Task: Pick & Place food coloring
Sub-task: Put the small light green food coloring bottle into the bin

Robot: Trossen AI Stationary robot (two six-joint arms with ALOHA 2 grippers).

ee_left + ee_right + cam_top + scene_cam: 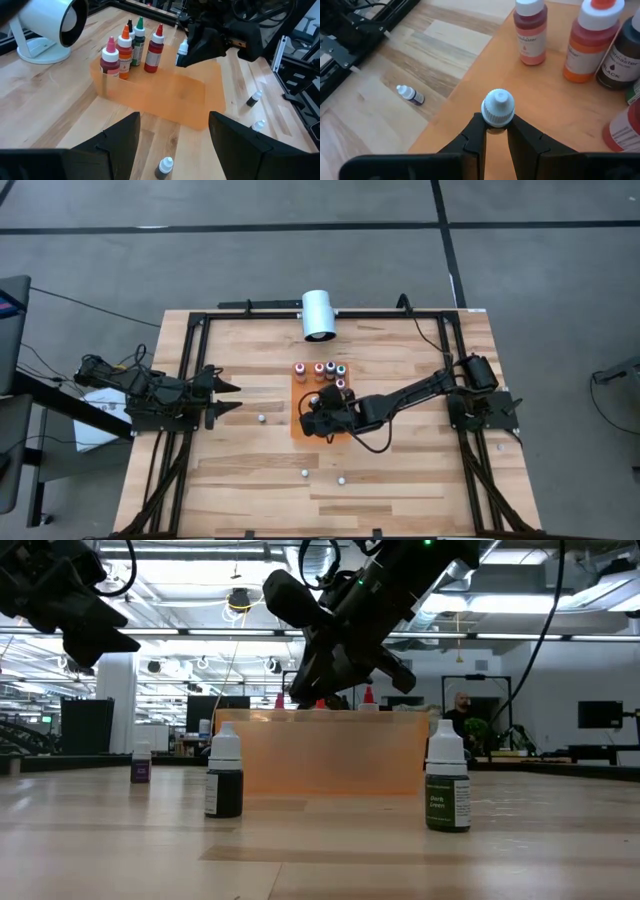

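Your right gripper (496, 131) is closed on 1 small bottle (497, 107), pinching it just under its white cap; the bottle stands upright, long axis vertical, cap up, held over the orange mat (300, 420) near the mat's front half. In the left wrist view the same bottle (182, 49) shows as a white cap poking out beside the dark gripper body, above the mat. Behind it on the mat stands a cluster of larger bottles, all upright with tips up: a dark red one (530, 32), an orange one (592, 40) and a black one (622, 55) sit nearest. Off the mat, a purple bottle (411, 94) stands upright on the wood, well apart. In the low view 2 more small bottles stand upright on the table, a dark one (223, 778) and a green one (447, 785). A white cylinder (319, 314) lies at the table's far edge. Your left gripper (228, 397) waits at the left side, jaws spread wide and holding nothing.
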